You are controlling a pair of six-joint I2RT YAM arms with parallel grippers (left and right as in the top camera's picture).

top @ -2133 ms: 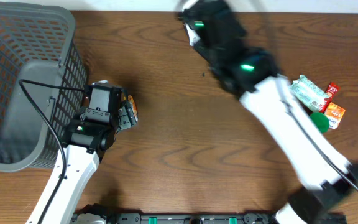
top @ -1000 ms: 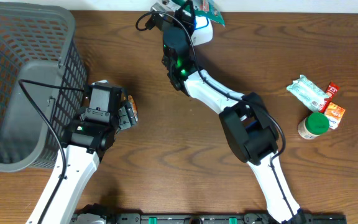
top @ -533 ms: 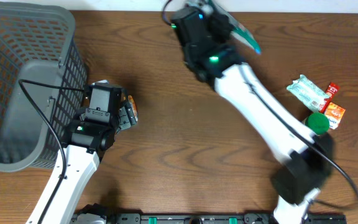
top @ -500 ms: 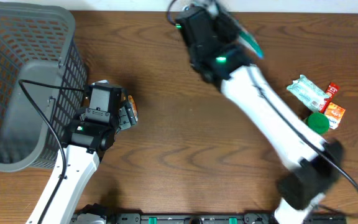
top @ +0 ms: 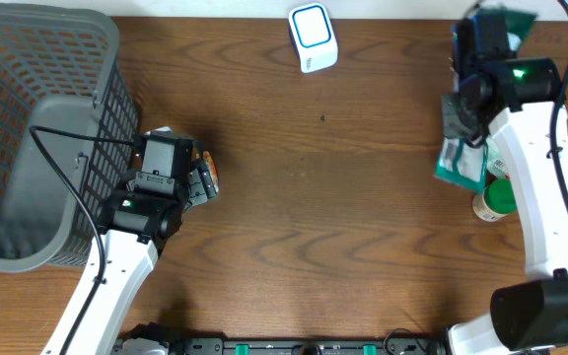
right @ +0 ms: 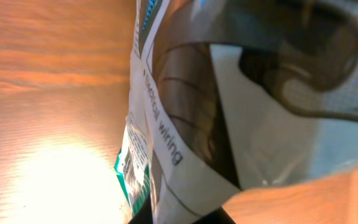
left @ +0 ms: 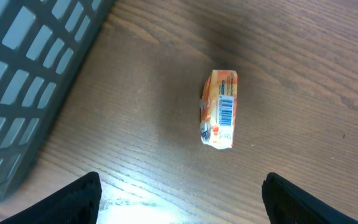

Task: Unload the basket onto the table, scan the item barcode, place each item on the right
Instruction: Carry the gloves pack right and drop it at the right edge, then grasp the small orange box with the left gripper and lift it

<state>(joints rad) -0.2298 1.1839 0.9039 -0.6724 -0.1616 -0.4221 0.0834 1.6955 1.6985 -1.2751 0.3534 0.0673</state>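
Swung from the scanner (top: pixel 313 37) to the right edge of the desk (top: pixel 363 217), the green bag (top: pixel 461 163) is clenched by the right fingers (top: pixel 459 113); the left fingers (left: pixel 73 196) are spread, empty.

"Where's the basket (top: pixel 8 118)?"

"Far left on the surface (top: pixel 343 227). The left claw (left: pixel 180 190) is just right of it, above a packet (left: pixel 219 109) lying beside the basket wall."

"And the scanner (top: pixel 313 37)?"

"Middle of the far edge. The bag (top: pixel 461 163) hangs in the right claw (top: pixel 464 113) at the right side, well apart from the scanner, a jar (top: pixel 496 200) just beside it."
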